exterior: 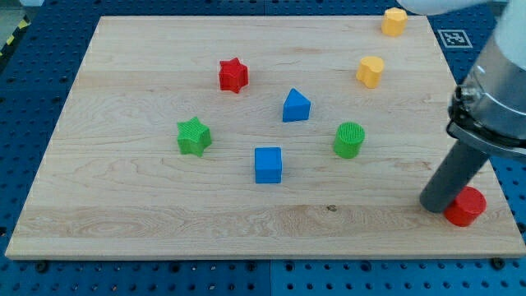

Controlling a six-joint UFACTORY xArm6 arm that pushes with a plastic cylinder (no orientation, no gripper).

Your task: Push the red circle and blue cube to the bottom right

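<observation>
The red circle (468, 206) lies near the board's bottom right corner. My tip (436, 205) rests on the board just to its left, touching it or nearly so; the thick dark rod rises from there toward the view's upper right. The blue cube (268, 164) sits near the board's middle, far to the left of my tip.
A blue triangular block (296, 105) sits above the blue cube. A green circle (349, 140) lies right of the cube, a green star (194, 136) to its left, a red star (233, 75) at upper left. Two yellow blocks (371, 71) (394, 21) sit at the top right. The wooden board (148, 222) ends just beyond the red circle.
</observation>
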